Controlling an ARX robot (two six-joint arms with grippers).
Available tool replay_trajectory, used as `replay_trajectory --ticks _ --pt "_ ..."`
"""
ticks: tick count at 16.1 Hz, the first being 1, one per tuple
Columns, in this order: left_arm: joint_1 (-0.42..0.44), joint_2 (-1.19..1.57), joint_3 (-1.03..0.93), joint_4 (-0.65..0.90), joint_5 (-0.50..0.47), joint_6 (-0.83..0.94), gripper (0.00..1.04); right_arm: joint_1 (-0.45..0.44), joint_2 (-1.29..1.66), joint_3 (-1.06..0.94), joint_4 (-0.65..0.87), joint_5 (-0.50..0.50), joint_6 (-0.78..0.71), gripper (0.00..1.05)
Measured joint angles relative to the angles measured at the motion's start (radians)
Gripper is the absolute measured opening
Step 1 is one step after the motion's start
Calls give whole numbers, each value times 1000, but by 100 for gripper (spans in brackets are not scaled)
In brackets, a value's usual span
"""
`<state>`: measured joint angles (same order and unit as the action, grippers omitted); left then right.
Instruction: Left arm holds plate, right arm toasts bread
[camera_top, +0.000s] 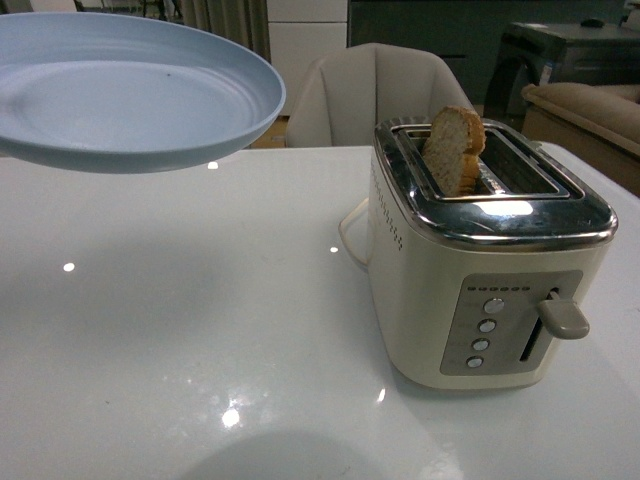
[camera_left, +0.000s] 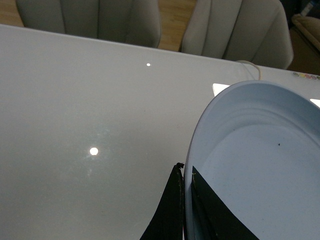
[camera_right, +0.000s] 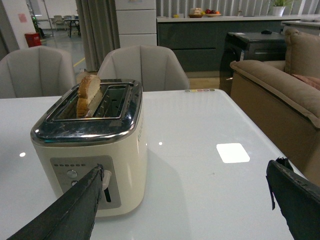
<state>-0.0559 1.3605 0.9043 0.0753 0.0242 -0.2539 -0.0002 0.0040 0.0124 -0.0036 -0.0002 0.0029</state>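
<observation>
The pale blue plate (camera_top: 120, 95) hangs empty above the white table at the upper left of the front view. My left gripper (camera_left: 184, 172) is shut on the plate's rim (camera_left: 200, 130), one finger on each side. The bread slice (camera_top: 455, 148) stands half out of the left slot of the cream toaster (camera_top: 480, 260); it also shows in the right wrist view (camera_right: 87, 92). My right gripper (camera_right: 185, 172) is open and empty, in front of the toaster (camera_right: 92, 145), well back from it. Neither arm shows in the front view.
The toaster's lever (camera_top: 565, 318) is up. Its cord (camera_top: 350, 235) loops on the table behind it. Beige chairs (camera_top: 375, 95) stand at the table's far edge. A sofa (camera_right: 270, 90) stands beside the table's right edge.
</observation>
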Motion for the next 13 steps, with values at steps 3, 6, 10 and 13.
replay_trajectory --ticks 3,6,10,13 --pt "34 31 -4 32 29 -26 3 0 0 0 0 0 0 98" --pt "92 139 -42 99 52 -54 3 0 0 0 0 0 0 98" --pt "137 279 -66 190 36 -53 3 0 0 0 0 0 0 98" --pt "166 407 -64 227 20 -45 3 0 0 0 0 0 0 98"
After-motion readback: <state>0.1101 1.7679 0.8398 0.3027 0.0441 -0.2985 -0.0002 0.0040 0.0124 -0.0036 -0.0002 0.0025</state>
